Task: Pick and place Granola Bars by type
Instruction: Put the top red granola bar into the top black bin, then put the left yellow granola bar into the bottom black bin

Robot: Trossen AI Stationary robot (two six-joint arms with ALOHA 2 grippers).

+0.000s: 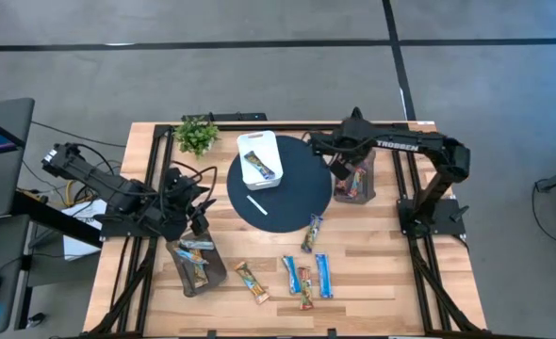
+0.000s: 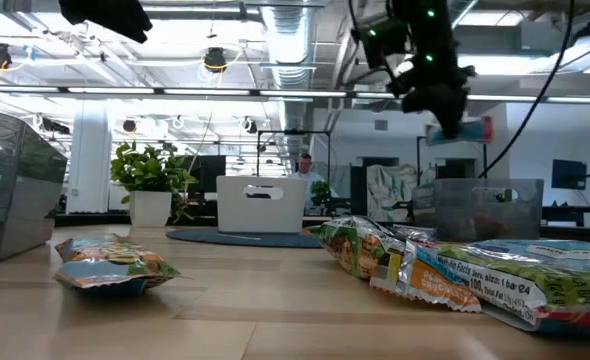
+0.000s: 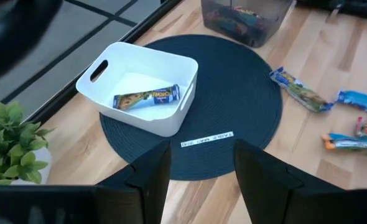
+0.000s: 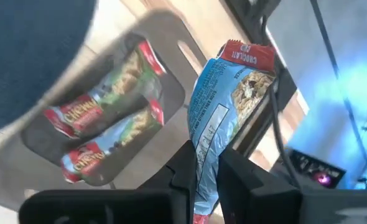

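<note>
Two arms work over the wooden tabletop (image 1: pixel 372 268). The right gripper (image 4: pixel 202 169) is clenched on a blue-and-white granola bar (image 4: pixel 224 112), pinching its lower end so the wrapper stands up between the fingers, and it hangs above the dark bin (image 1: pixel 354 181) at the right edge of the round dark mat (image 1: pixel 280 193); that bin already holds red-and-green wrapped bars (image 4: pixel 102 118). In the low view the same bar (image 2: pixel 460 130) shows well above the tabletop, over the bin. The left gripper (image 3: pixel 199 163) stands released, fingers apart with nothing between them, near the left side of the tabletop just beside a second dark bin (image 1: pixel 195 264) that holds a couple of bars. A white tray (image 1: pixel 260 160) sits on the far part of the mat with one multicoloured bar (image 3: pixel 147 98) lying inside it, and a thin white stick (image 1: pixel 256 204) lies on the mat just in front of the tray. Several more bars (image 1: pixel 304 275) are scattered on the near part of the tabletop, one (image 1: pixel 312 232) close to the mat's edge. A small potted plant (image 1: pixel 197 134) stands at the far left corner.
</note>
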